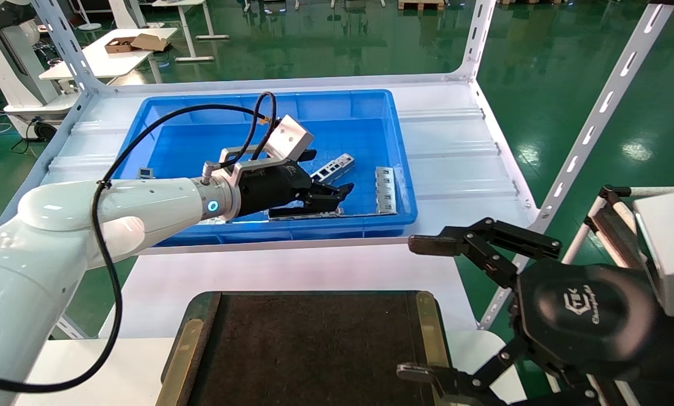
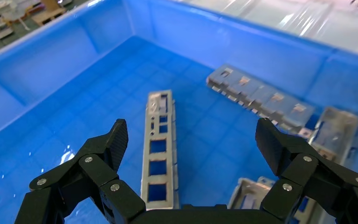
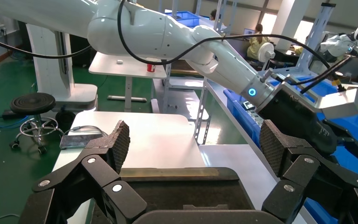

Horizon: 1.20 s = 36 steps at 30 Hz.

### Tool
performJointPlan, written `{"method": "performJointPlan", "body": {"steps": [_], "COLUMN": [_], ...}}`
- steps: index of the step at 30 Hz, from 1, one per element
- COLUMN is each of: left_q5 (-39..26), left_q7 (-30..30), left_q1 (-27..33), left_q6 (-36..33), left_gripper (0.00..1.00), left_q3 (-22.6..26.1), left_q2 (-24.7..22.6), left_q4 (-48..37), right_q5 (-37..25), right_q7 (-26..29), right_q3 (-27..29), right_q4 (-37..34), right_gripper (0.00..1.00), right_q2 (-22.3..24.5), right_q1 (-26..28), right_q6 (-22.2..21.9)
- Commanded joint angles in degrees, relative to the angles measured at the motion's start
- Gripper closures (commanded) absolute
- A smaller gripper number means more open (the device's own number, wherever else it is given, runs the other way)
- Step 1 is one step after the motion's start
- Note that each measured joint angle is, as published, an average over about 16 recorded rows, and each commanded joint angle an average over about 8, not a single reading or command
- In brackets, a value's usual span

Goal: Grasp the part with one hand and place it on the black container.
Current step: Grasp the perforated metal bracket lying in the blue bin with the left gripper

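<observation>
Nearest the robot lies the black container (image 1: 309, 349), a flat dark tray with brass-coloured strips on its side edges, resting on the white table (image 1: 292, 270). Nothing lies on its visible surface.

The right gripper (image 1: 421, 307) hangs at the tray's right edge, beside the table, fingers spread wide and holding nothing. From its wrist camera the tray's far rim (image 3: 177, 173) shows between the two fingers (image 3: 116, 142).

Beyond the tray, on a white shelf (image 1: 455, 152), stands a blue bin (image 1: 382, 107). The left arm (image 1: 117, 208) reaches across the bin's front wall, and its black cable (image 1: 162, 121) loops above the bin.

The left gripper (image 1: 340, 194) is inside the bin, above the floor, fingers spread apart and empty. In its wrist view the part (image 2: 159, 151) lies flat on the bin floor between the open fingers, untouched, its square windows in a row.

Other metal pieces lie close by: a slotted plate (image 2: 261, 97) beyond the part, another (image 2: 338, 133) beside that, and one (image 2: 249, 193) near the gripper's palm. In the head view the gripper body hides part of the bin floor.
</observation>
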State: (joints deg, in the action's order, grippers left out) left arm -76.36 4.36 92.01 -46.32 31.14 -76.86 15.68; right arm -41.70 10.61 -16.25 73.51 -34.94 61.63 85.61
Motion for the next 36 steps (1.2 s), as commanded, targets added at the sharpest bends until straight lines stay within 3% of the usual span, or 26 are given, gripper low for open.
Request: {"method": "performJointPlan", "body": {"steps": [1,2,3,5,36], "left_q5": [0.04,0.2,0.38,0.78,6.71], "left_q7": [1.1,1.14,1.09,0.75,-4.58], "left_q1": [0.68,0.75,0.8,0.84,-0.26], "left_q6": [1.04,1.43,1.82,2.52,6.45], "left_gripper": [0.63,0.75,0.88,1.0,1.0], "left_q3": [0.14,0.38,0.63,1.18,9.9], "left_q2": [-0.96,-1.07,-1.15,-1.25,-1.21], "left_q4": [-2.37,-2.79,-3.12,-3.58,-3.15], "right_q5": [0.01,0.01,0.01,0.02,0.1], "right_q7": [0.0,-0.01,-0.01,-0.01,-0.07], "right_q3": [-0.01,-0.01,-0.02,-0.02,-0.15], "right_q4": [0.0,0.0,0.0,0.0,0.0], "right_gripper": [0.91,0.99,1.0,1.0,1.0], "right_q2": [0.0,0.01,0.01,0.01,0.06], "right_q1": [0.0,0.0,0.0,0.01,0.03], "right_q6": [0.0,-0.01,-0.01,-0.01,-0.07]}}
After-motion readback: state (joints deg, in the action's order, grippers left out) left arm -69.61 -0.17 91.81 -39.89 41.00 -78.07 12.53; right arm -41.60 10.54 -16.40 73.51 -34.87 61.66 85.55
